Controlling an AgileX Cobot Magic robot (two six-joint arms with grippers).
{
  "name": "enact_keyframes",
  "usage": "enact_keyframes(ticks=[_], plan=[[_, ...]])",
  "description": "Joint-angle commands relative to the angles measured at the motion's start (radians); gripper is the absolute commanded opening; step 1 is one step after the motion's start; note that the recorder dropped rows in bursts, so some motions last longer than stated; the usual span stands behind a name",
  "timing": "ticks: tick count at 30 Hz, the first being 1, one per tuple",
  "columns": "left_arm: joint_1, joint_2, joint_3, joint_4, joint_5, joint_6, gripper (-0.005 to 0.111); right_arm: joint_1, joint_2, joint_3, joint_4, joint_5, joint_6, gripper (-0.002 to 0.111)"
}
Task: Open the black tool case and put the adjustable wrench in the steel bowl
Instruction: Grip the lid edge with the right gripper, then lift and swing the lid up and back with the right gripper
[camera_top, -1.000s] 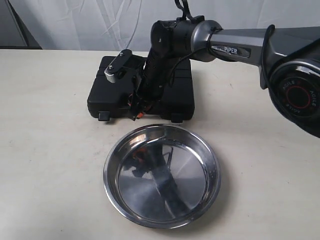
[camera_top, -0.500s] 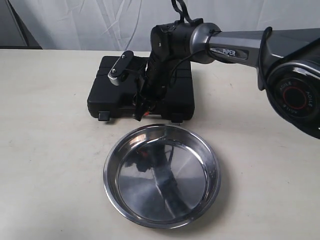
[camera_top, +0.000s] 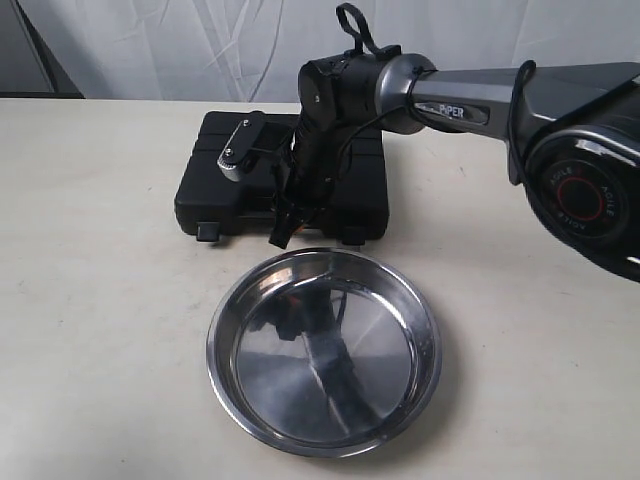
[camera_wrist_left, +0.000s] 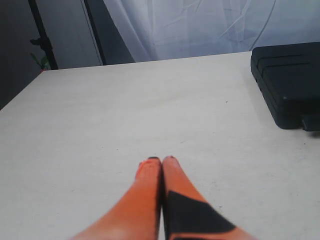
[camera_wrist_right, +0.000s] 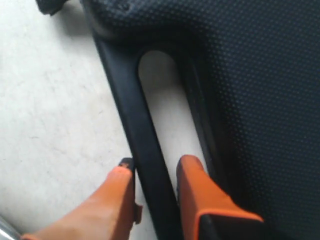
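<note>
The black tool case (camera_top: 362, 190) lies closed on the table, its latches facing the steel bowl (camera_top: 325, 352), which stands empty just in front of it. The adjustable wrench is hidden. My right gripper (camera_top: 283, 228) reaches down at the case's front edge. In the right wrist view it (camera_wrist_right: 157, 164) is open, one orange finger (camera_wrist_right: 117, 192) outside the case's handle bar (camera_wrist_right: 134, 114) and the other in the handle slot, with a thin gap showing. My left gripper (camera_wrist_left: 161, 160) is shut on nothing over bare table, with the case's corner (camera_wrist_left: 290, 82) off to one side.
The right arm's forearm (camera_top: 470, 100) and base (camera_top: 585, 195) span the back right of the scene. Its wrist camera block (camera_top: 240, 145) hangs over the case's lid. A white cloth backdrop hangs behind the pale table (camera_top: 90, 300).
The right arm's wrist has moved down and tilted more upright while the fingertips stayed at the case's front edge. The case and the bowl have not moved.
</note>
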Motion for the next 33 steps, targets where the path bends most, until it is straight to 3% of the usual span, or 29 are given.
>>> enact_keyframes(ticks=[1, 3, 6, 33], plan=[[-0.007, -0.004, -0.002, 0.000, -0.007, -0.006, 0.000, -0.004, 0.017, -0.001, -0.002, -0.018, 0.016, 0.024], [-0.007, -0.004, -0.002, 0.000, -0.007, -0.006, 0.000, -0.004, 0.017, -0.001, -0.002, -0.016, 0.023, 0.020], [-0.007, -0.004, -0.002, 0.000, -0.007, -0.006, 0.000, -0.004, 0.016, -0.001, -0.002, -0.014, 0.023, -0.001], [-0.007, -0.004, -0.002, 0.000, -0.007, -0.006, 0.000, -0.006, -0.201, -0.001, 0.192, -0.064, 0.111, -0.001]])
